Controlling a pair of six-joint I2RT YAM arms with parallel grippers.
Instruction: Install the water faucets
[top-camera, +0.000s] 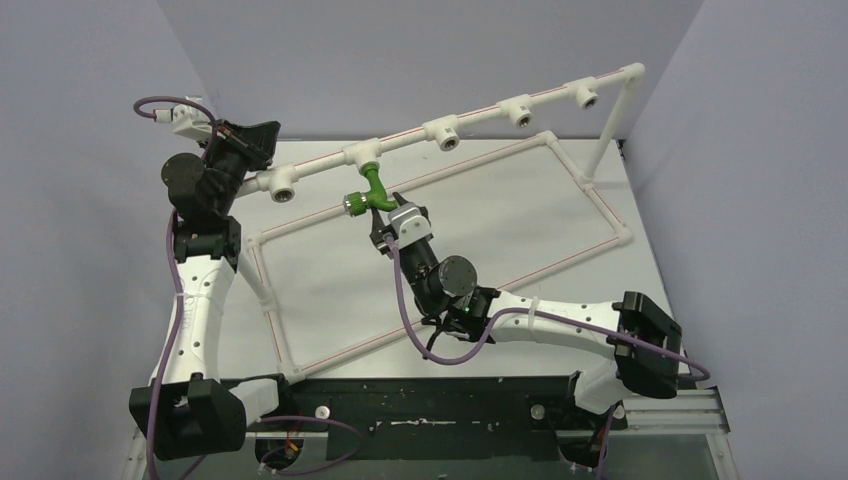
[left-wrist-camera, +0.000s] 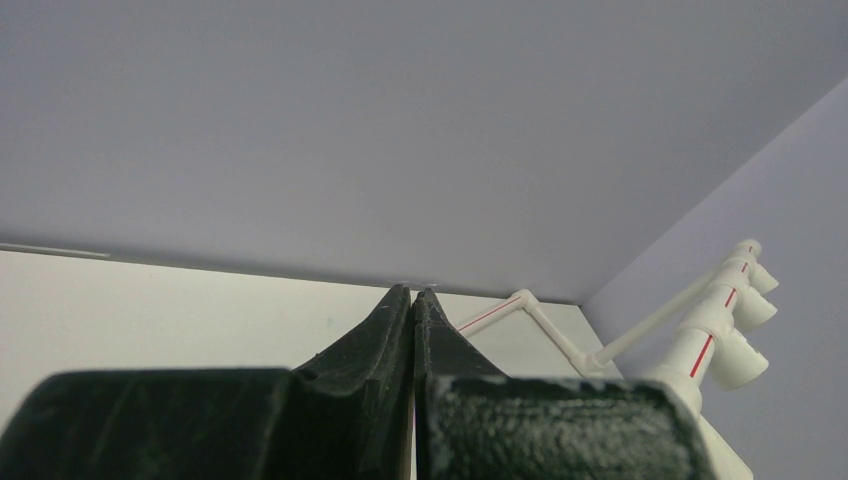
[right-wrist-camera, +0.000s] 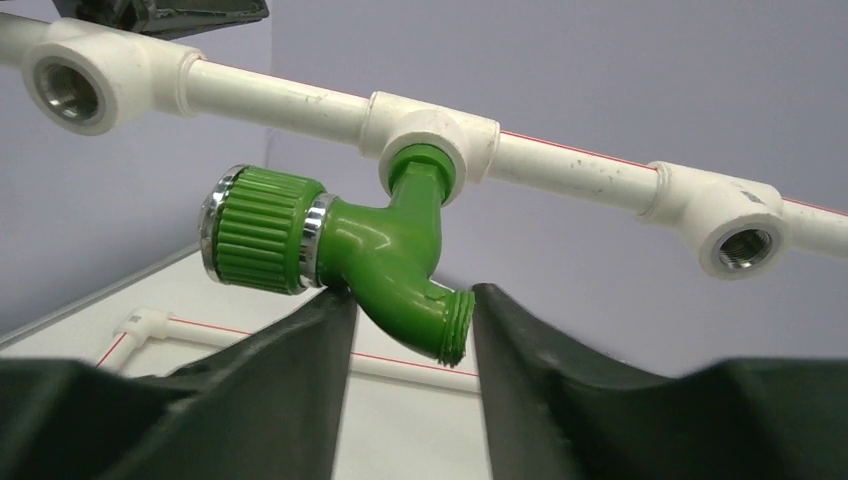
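The right arm (top-camera: 560, 322) comes in from 4 o'clock over the tabletop (top-camera: 500, 235) to the middle. The right jaws stand a little apart, with one finger (right-wrist-camera: 290, 370) on each side of the short spout of the green tap (right-wrist-camera: 390, 250). The finger at 9 o'clock touches the tap's body. The finger at 3 o'clock is just beside the spout end, and I cannot tell if it touches.

The green tap hangs just past the jaws. Its top end sits in a white tee (right-wrist-camera: 430, 135) on the raised white pipe (right-wrist-camera: 280, 92). Its bumpy knob (right-wrist-camera: 262, 228) sticks out toward 9 o'clock.

Farther off, at 10 o'clock, the left arm (top-camera: 197, 298) is up by the pipe's end. The left jaws are pressed together with nothing between them. They point at the grey wall (left-wrist-camera: 400, 120).
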